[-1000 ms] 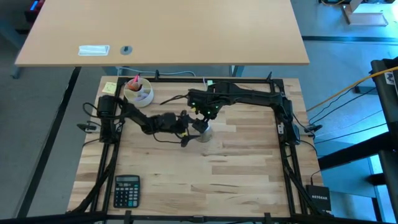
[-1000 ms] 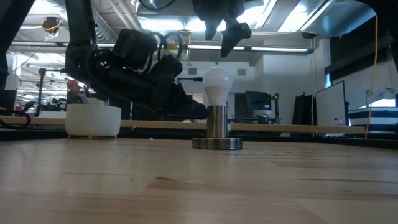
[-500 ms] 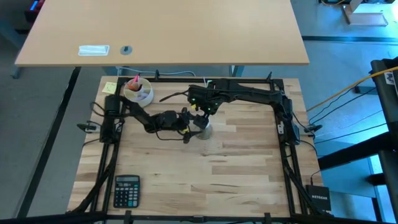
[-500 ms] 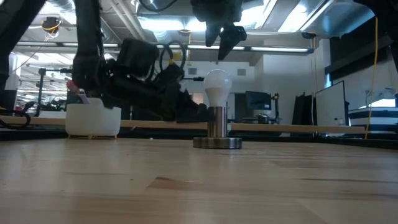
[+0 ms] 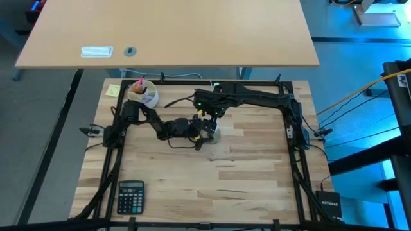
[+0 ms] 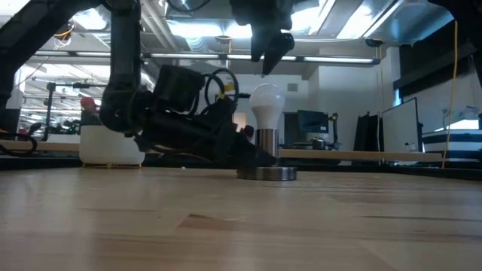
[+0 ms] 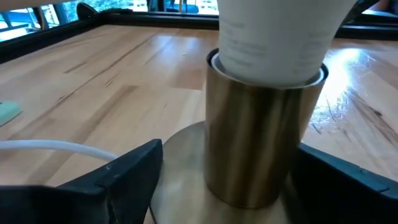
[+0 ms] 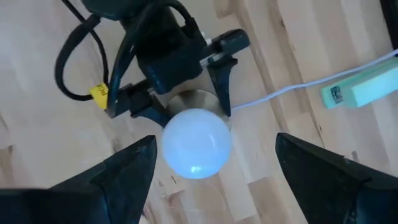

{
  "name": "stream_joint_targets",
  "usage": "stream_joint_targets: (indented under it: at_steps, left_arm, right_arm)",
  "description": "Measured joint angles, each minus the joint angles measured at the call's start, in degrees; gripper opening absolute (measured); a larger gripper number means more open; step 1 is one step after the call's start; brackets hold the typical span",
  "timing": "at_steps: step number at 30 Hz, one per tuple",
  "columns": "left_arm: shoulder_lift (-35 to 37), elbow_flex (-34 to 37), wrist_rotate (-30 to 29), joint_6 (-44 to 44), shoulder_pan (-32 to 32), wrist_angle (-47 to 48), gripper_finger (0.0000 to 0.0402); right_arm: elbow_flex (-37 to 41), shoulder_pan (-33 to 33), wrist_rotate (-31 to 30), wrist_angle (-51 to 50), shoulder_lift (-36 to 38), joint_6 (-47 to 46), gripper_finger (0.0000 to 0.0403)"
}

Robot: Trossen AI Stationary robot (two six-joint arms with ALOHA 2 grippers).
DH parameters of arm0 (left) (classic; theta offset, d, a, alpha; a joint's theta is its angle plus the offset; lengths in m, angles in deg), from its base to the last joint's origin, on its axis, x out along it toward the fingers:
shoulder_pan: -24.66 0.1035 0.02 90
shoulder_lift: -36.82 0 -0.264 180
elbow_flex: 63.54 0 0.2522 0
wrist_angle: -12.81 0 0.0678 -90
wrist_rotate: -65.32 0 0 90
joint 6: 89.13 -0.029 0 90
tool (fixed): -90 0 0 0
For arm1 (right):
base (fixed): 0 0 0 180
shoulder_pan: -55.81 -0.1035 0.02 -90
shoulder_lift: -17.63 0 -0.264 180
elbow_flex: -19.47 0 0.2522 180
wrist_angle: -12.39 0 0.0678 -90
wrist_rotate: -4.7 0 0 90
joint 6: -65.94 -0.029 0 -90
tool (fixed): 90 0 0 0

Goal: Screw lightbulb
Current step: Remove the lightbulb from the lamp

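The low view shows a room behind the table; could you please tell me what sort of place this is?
Probably an open lab or workshop: exposed ceiling lights, computer monitors on desks, and a framed wooden table.

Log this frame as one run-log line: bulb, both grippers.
lightbulb: upright in socket base | left gripper: low at table, open fingers either side of socket | right gripper: open above bulb, apart

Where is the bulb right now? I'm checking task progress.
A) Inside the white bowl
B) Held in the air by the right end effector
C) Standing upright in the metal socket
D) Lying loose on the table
C: the bulb stands upright in the socket; the open left end effector straddles the socket, and the open right end effector hangs above.
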Motion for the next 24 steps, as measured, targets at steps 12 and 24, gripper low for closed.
stream_joint_targets:
  at_steps: [12, 24]
  left_arm:
    - [-0.1, -0.5, 3.3, -2.6, -2.2, 0.7, 0.0196]
    - [-0.1, -0.5, 5.1, -3.0, -3.0, 1.0, 0.0189]
  right_arm:
    - [6.6, 0.9, 2.1, 0.9, -0.2, 1.8, 0.0331]
    - [6.6, 0.6, 6.9, 1.6, -0.1, 22.9, 0.0330]
